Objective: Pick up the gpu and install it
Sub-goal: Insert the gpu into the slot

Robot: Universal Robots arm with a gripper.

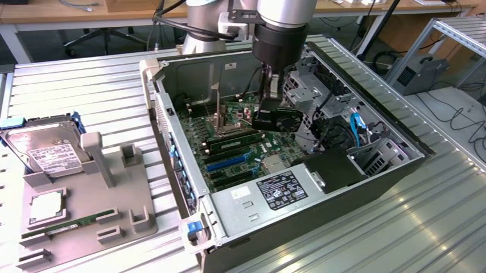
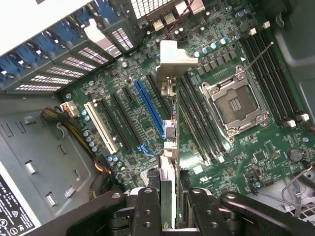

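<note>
Inside the open case (image 1: 395,165), tool (image 2: 167,196) gripping gpu (image 2: 168,93), label unreadable

open case top (image 1: 227,60), drive cage (image 1: 308,94) crowding motherboard (image 2: 236,147) side

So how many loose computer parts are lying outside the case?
3: a hard drive at the exterior view's far left, a processor on the grey holder, and a memory stick along its near edge. Others may be hidden.

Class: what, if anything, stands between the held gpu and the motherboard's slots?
Nothing visible does. The gripper holds the gpu edge-on inside the open case, above the motherboard. Beneath the card, the blue slot and the black slots beside it look empty, with no cable across them.
</note>
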